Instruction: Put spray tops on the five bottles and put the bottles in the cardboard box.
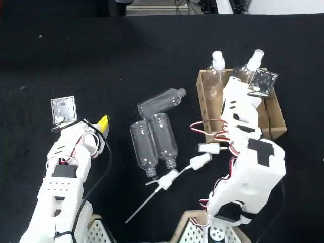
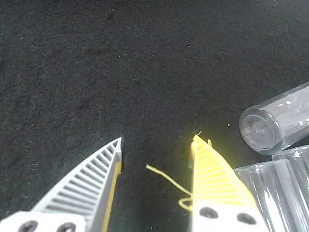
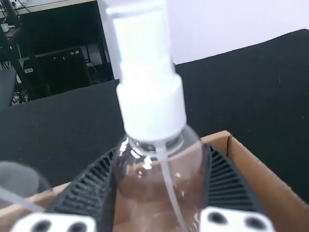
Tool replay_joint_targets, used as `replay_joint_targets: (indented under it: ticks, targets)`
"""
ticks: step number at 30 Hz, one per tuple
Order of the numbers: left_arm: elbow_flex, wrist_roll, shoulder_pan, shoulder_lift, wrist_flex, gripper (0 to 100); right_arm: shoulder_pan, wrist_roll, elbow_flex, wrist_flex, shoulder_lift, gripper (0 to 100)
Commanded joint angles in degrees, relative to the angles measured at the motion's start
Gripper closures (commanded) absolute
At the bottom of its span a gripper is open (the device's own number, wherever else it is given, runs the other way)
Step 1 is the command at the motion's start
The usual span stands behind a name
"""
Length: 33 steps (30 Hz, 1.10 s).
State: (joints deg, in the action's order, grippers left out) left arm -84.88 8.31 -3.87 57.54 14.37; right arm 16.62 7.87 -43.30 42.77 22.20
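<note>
Still open, right jaws surround 1 clear white-topped bottle [image 3: 145, 181]; left jaws gape empty

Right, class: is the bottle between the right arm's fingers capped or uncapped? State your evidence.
Capped: a white spray top sits on the neck of the bottle, its tube running down inside.

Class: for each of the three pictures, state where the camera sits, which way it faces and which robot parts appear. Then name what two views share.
High view: fixed above the table, looking down; both arms, three lying bottles, the cardboard box.
Left wrist view: on the left wrist, facing down at the table; the open left gripper.
Right wrist view: on the right wrist, facing across the box toward the room; the right gripper part open around a spray-topped bottle.
Shared: high and left wrist views both show lying bottles.
</note>
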Motion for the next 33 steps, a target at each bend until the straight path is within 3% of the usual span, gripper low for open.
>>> replay_joint_targets:
  ticks: [1,4,10,21,29,33]
  targets:
    - [0.66,0.53,-0.13,0.79,-1.14,79,-0.88,-0.44,-0.04,0.62,-3.65,79.9]
    - [0.66,0.53,-0.13,0.79,-1.14,79,-0.88,-0.44,-0.04,0.62,-3.65,78.2]
    - [0.66,0.53,-0.13,0.79,-1.14,79,-0.88,-0.44,-0.84,0.62,-3.82,65.0]
    - [0.66,0.53,-0.13,0.79,-1.14,79,-0.70,-0.35,-1.98,0.62,-4.62,64.9]
    - [0.66,0.53,-0.13,0.79,-1.23,79,-0.97,-0.35,-7.60,0.44,-13.49,64.9]
    - [0.66,0.53,-0.13,0.79,-1.23,79,-1.41,-0.44,-8.04,-7.30,-17.71,64.8]
